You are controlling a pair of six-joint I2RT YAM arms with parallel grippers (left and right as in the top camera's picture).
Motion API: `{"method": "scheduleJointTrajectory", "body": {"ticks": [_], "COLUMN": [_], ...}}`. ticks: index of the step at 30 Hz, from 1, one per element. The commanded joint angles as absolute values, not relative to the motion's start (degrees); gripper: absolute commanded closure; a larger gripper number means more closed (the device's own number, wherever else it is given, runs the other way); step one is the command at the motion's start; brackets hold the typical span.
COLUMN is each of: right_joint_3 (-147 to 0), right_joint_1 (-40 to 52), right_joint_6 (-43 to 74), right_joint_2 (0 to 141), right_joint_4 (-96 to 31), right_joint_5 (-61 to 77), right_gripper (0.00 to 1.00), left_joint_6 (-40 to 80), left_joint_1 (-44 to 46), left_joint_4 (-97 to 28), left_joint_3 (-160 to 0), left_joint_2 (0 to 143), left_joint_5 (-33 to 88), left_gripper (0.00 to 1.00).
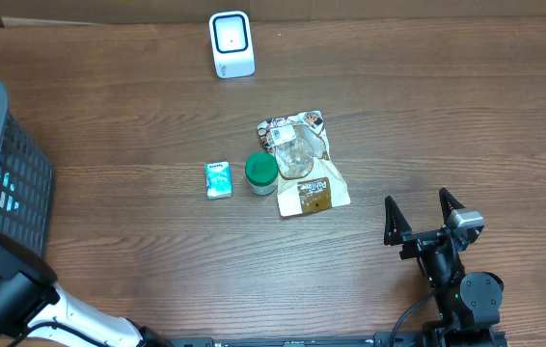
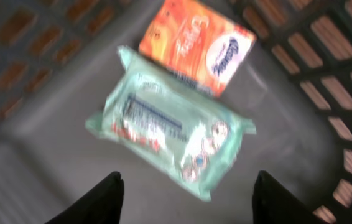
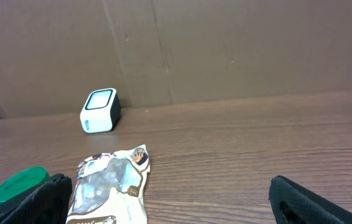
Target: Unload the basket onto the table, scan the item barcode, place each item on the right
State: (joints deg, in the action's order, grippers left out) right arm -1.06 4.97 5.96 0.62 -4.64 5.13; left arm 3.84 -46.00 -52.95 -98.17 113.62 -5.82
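Left gripper (image 2: 188, 186) hangs half-open and empty over the basket (image 2: 325, 180), wipes pack (image 2: 170, 130) and tissue box (image 2: 194, 43) lying just below its fingers, so I judge those done, while the snack bag (image 1: 304, 169), green-lidded jar (image 1: 260, 172) and teal packet (image 1: 218, 179), ahead of my wide-open right gripper (image 1: 416, 200), await scanning.

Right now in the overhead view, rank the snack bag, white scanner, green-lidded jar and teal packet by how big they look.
1. snack bag
2. white scanner
3. green-lidded jar and teal packet: these two look about the same size, so I won't rank them against each other.
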Motion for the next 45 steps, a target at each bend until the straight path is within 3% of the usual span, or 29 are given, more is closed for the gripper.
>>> {"method": "scheduleJointTrajectory", "body": {"ticks": [1, 21, 24, 28, 36, 45], "right_joint_3": [-0.45, -0.45, -0.45, -0.45, -0.45, -0.45], "right_joint_1": [5.08, 5.08, 5.08, 5.08, 5.08, 5.08], "right_joint_6": [6.13, 6.13, 6.13, 6.13, 6.13, 6.13], "right_joint_2": [0.16, 0.16, 0.16, 0.16, 0.16, 0.16], "right_joint_4": [-4.40, -4.40, -4.40, -4.40, -4.40, -4.40], "right_joint_5": [4.99, 4.99, 4.99, 4.99, 4.99, 4.99], "right_gripper": [0.00, 0.00, 0.00, 0.00, 0.00, 0.00], "left_joint_6": [-4.08, -9.17, -9.21, -9.23, -7.75, 4.97], "left_joint_1": [-46.04, -46.04, -46.04, -46.04, -45.39, -45.32], "left_joint_4": [-50.70, -33.61, -32.93, -32.69, -36.07, -38.06], "left_joint_3": [-97.97, -97.97, -97.97, -98.00, -98.39, -98.43], "left_joint_2": [118.34, 127.22, 128.68, 128.84, 127.61, 120.25], "left_joint_5": [-6.42, -6.17, -6.15, -6.17, -6.57, -8.32], "left_gripper": [0.47, 0.51, 0.60, 0.94, 0.96, 0.96]}}
